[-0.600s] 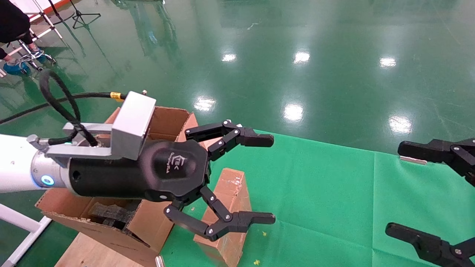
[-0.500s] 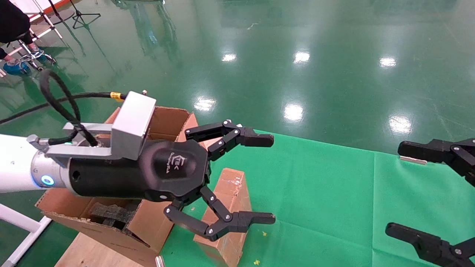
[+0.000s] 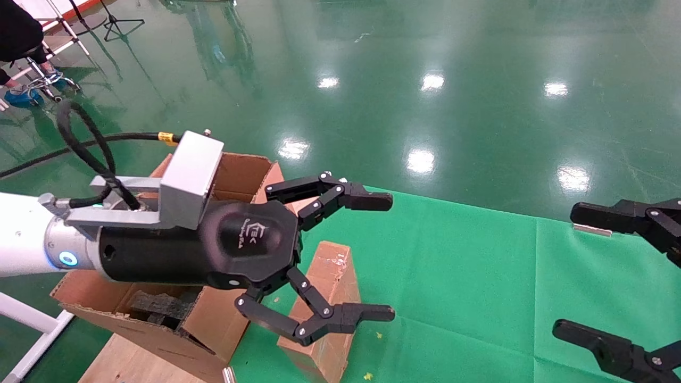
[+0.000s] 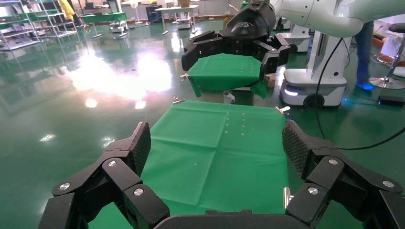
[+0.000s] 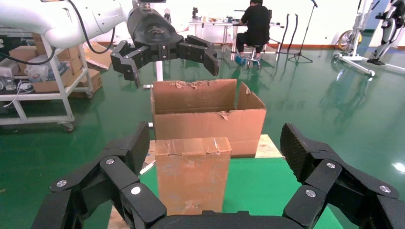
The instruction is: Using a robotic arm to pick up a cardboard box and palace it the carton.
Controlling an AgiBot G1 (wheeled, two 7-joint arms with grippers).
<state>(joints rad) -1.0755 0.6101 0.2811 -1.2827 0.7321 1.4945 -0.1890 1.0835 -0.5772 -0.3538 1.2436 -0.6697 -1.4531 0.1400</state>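
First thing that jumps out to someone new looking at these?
The left gripper, black, on its white arm with fingers spread wide, fills the left of the head view, above the small taped cardboard box. That box stands upright on the green cloth, just beside the large flapped carton at the robot's left. The right gripper hangs open at the right edge, holding nothing.

The only marking is a small pale logo with a line of tiny lettering beneath it on the black body of the left gripper [image 3: 392, 257] (head view); the letters are too small to read. The cardboard box [image 3: 327, 306] and carton [image 3: 223, 319] show no legible print.
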